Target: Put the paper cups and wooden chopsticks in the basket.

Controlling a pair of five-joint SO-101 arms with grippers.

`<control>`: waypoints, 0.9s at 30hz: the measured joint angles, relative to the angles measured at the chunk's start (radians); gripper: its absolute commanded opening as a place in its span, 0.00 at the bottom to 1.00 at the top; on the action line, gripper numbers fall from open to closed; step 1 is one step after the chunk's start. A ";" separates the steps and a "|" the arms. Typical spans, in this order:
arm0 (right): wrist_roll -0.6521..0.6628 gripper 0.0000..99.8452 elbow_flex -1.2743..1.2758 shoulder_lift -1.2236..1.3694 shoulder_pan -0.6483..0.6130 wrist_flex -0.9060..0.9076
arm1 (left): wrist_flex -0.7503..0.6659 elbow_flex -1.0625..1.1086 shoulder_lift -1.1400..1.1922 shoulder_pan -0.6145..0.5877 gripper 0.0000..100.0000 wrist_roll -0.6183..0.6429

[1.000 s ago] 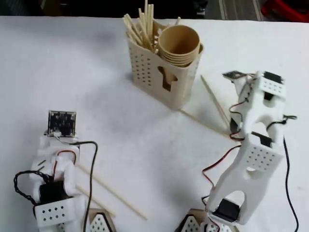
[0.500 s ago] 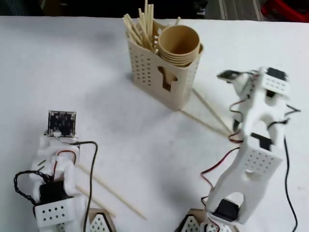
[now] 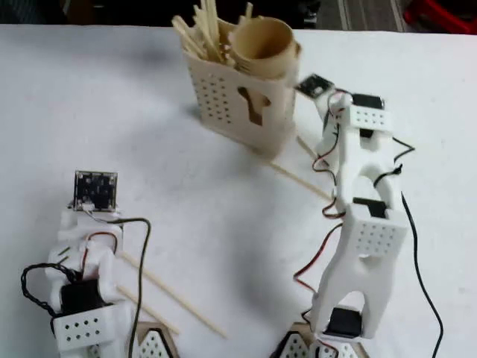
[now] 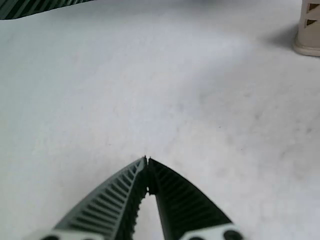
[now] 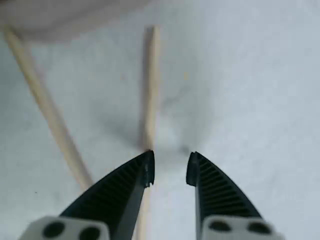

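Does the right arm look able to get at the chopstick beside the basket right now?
Probably yes. The right gripper is open right over the chopstick, and nothing lies on top of it. The stick sits to one side of the gap between the jaws, so a small sideways shift looks needed.

Basket (image 3: 220,97) holds cups (image 3: 262,43) and chopsticks (image 3: 203,27); perhaps four loose.
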 measured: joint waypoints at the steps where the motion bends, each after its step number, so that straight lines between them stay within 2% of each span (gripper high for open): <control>1: -0.002 0.10 0.000 0.017 0.002 -0.008 | 0.000 0.000 0.000 0.000 0.02 0.000; 9: 0.002 0.10 -0.003 0.035 0.025 -0.006 | 0.000 0.000 0.000 0.000 0.02 0.000; 22: 0.003 0.10 -0.014 0.040 0.064 0.161 | 0.000 0.000 0.000 0.000 0.02 0.000; 27: 0.100 0.10 -0.014 0.040 0.120 0.226 | 0.000 0.000 0.000 0.000 0.02 0.000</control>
